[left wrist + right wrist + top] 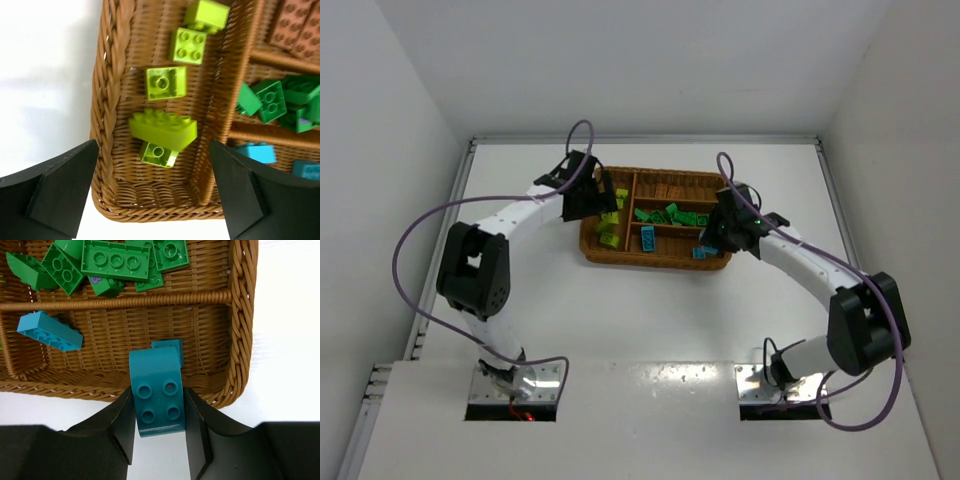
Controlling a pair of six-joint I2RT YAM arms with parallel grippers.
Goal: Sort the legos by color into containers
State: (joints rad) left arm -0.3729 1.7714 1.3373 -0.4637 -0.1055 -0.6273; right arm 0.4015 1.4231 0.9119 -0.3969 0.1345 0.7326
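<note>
The wicker tray lies mid-table. My left gripper is open and empty over the tray's left section, where several lime-yellow legos lie. My right gripper is shut on a cyan-blue lego and holds it over the tray's near rim at the blue compartment. Two more cyan-blue legos lie there. Dark green legos fill the middle compartment. Orange-brown legos lie in the far one. In the top view the right gripper is at the tray's near right corner and the left gripper at its left end.
White walls enclose the table on three sides. The left arm's purple cable loops out to the left. The right arm's cable arcs above the tray's right end. White table lies between the tray and the arm bases.
</note>
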